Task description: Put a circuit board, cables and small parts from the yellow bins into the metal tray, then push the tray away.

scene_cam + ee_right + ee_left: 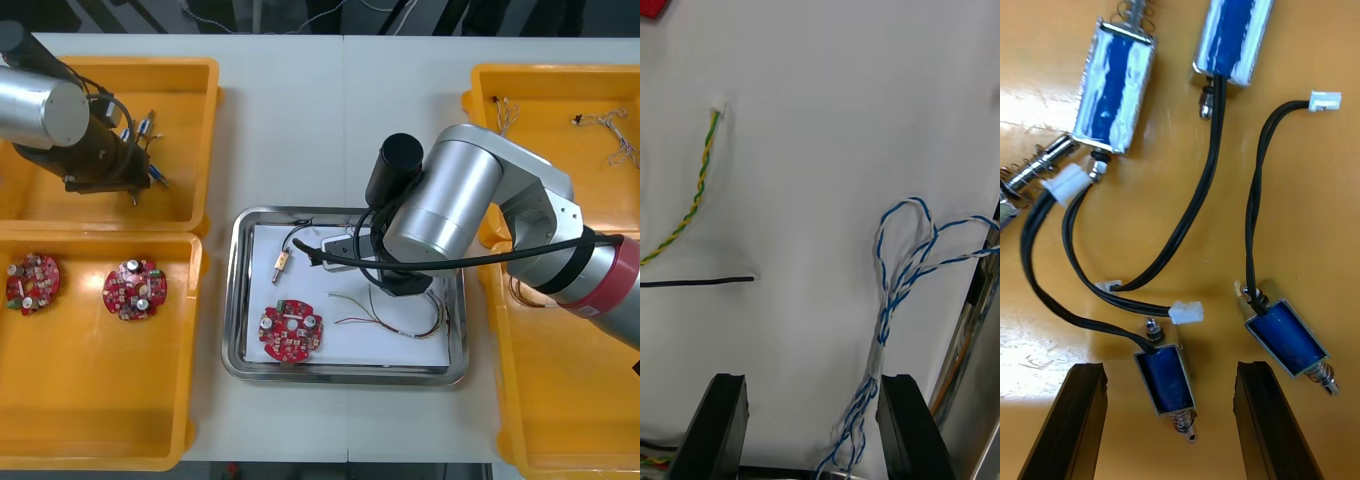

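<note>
My right arm (450, 200) hangs over the metal tray (345, 376), hiding its own gripper in the front view. In the right wrist view the right gripper (812, 431) is open just above the tray's white inside, and a twisted blue and white cable (895, 300) lies between the fingers, close to one of them. A red circuit board (291, 331), a small metal part (281, 264) and a red and yellow cable (400, 322) lie in the tray. My left gripper (1169, 427) is open low in the far left bin (190, 130), with a small blue-wrapped metal part (1166, 379) between its fingers.
Several more small metal parts (1289, 345) with black leads lie around the left gripper. Two circuit boards (134, 290) sit in the near left bin (100, 420). Cables (610, 130) lie in the far right bin (560, 85). A yellow-green cable (696, 195) and a black cable (700, 282) lie farther out from the right fingers.
</note>
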Tool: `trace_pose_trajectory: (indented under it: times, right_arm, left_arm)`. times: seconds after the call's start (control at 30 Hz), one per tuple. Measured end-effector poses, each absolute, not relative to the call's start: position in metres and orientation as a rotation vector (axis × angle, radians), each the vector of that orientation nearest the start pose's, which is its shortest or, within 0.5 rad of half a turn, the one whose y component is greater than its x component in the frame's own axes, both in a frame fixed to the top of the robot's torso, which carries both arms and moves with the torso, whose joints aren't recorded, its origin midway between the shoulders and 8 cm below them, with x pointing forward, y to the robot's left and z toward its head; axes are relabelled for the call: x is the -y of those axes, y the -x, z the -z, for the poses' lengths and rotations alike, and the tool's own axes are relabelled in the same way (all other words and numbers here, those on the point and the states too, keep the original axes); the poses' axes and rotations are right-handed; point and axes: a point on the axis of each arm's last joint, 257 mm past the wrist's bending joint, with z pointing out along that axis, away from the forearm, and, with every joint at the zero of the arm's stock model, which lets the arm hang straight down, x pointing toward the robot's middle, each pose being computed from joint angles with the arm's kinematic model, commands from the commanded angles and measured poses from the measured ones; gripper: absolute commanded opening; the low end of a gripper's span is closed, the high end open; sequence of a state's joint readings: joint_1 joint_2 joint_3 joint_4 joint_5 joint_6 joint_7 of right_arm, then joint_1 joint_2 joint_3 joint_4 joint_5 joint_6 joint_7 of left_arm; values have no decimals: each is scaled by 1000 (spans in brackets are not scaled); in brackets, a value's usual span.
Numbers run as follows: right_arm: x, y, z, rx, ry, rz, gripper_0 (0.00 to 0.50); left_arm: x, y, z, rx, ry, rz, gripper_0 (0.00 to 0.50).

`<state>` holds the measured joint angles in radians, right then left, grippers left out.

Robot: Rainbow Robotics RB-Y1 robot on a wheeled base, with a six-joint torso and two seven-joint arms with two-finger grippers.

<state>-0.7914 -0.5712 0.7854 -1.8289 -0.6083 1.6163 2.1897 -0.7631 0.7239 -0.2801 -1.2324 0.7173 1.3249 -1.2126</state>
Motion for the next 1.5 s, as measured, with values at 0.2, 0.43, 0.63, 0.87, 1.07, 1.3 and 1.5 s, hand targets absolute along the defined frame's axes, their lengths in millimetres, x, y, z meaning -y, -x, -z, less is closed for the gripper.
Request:
trace_pose_trajectory:
  times: [0.2,0.43,0.63,0.87,1.07,1.3,1.5]
  right_arm:
    - [108,-448,227,-1919,2058,474,500]
    - [115,-442,184,-2006,1950,445,500]
    - [105,-449,139,-1942,1815,403,500]
    - [106,-450,110,-1962,1688,275,500]
    - [124,-443,95,-2090,1442,158,500]
    - [177,-433,89,-2180,1207,225,500]
    - [220,-430,93,-2305,965,193,500]
  left_arm:
    - [-330,-584,225,-2585,155,43,500]
    - [-330,-583,227,-2585,154,43,169]
    - [-329,-585,226,-2580,153,46,0]
    - [-326,-588,225,-2567,150,62,0]
    - [-325,-588,225,-2567,150,71,0]
    - [-326,-579,223,-2600,161,72,0]
    - [-325,-569,198,-2617,177,97,0]
